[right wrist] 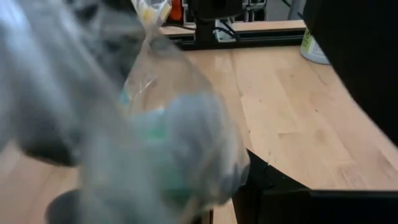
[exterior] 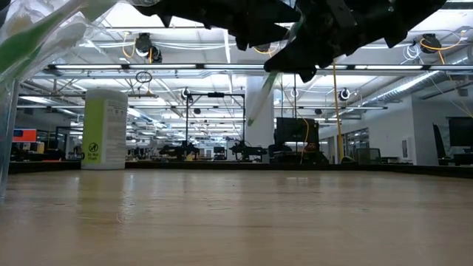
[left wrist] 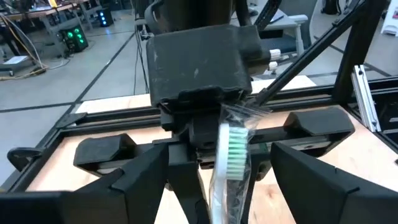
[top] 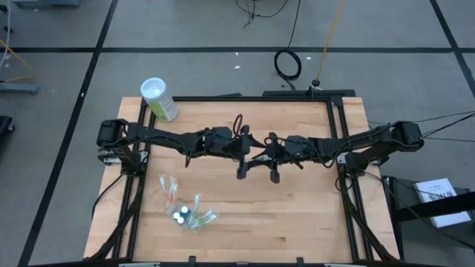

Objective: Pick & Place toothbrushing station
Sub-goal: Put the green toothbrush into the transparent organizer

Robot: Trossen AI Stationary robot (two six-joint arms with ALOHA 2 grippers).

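I read this as a handover in mid-air over the middle of the table (top: 297, 222). Both arms meet there. My left gripper (top: 243, 172) has its fingers (left wrist: 130, 180) spread apart, and between them the left wrist view shows a wrapped toothbrush (left wrist: 231, 163), green bristles inside a clear sleeve, standing up from the other arm's jaws. The right gripper (top: 274, 175) is closed on that toothbrush. Its own wrist view is nearly filled by crinkled clear wrapping and a smear of green, so I take the grip more from the left wrist view than from there.

The toothbrush touches nothing on the table. In the low view it hangs as a pale green-edged strip under the dark bulk of the two arms, well clear of the wood.

The rest of the toothbrushing station (top: 187, 211) lies near the front left of the table: more wrapped brushes, some blue-capped tubes, clear plastic, all in a loose cluster. I cannot tell from above which piece is the holder. The green canister (top: 159, 99) with the white lid stands at the back left corner and is no part of this.

Next, I judge, the left arm should close its open fingers on the wrapped toothbrush. Then the right arm has to carry the brush down toward the cluster. The risk is the slippery sleeve: the brush could slide inside it, so I would move slowly and keep it upright.
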